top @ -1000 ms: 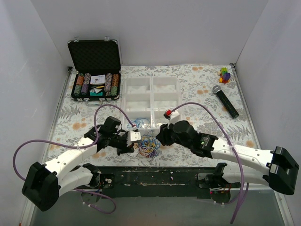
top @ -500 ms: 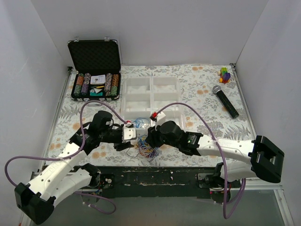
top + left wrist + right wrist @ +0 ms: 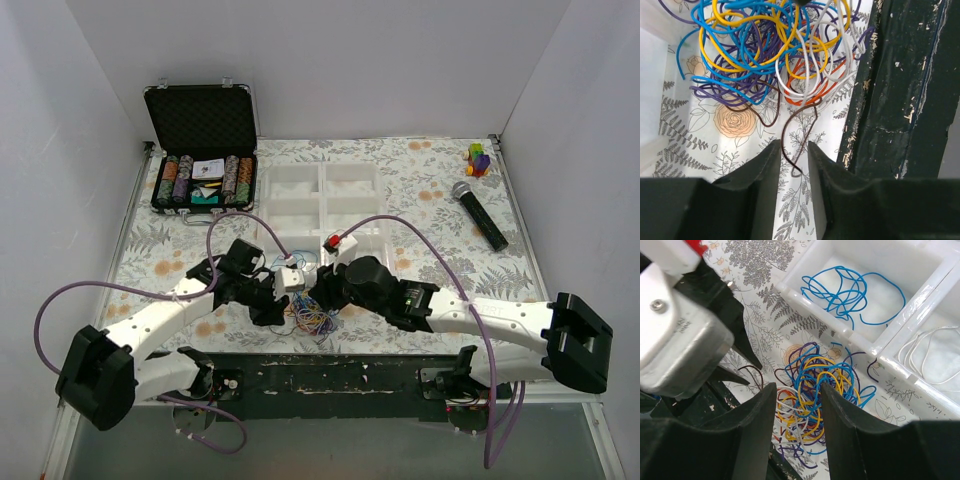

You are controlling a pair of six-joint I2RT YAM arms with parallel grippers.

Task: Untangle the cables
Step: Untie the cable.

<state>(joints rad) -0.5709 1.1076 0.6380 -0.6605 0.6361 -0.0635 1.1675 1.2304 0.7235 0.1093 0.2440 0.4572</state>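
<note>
The cables are a fist-sized tangle (image 3: pixel 313 318) of blue, yellow, purple, white and orange wires near the table's front edge, also in the left wrist view (image 3: pixel 770 50) and the right wrist view (image 3: pixel 825 390). A dark brown wire (image 3: pixel 790 130) trails out of it. My left gripper (image 3: pixel 277 311) is open, its fingers on either side of that wire's loose end (image 3: pixel 793 146) without pinching it. My right gripper (image 3: pixel 322 297) is open and empty just above the tangle (image 3: pixel 797 386).
A white divided tray (image 3: pixel 320 210) stands behind the tangle, with a blue cable (image 3: pixel 850 290) and a white cable (image 3: pixel 930 350) in separate compartments. An open poker chip case (image 3: pixel 200 150), a microphone (image 3: pixel 480 215) and a coloured toy (image 3: pixel 479 158) lie farther back. The dark front edge (image 3: pixel 900 100) runs beside the left gripper.
The right gripper has moved left, over the tangle. The left arm swung back to the left, then came in again close to the tangle's left side.
</note>
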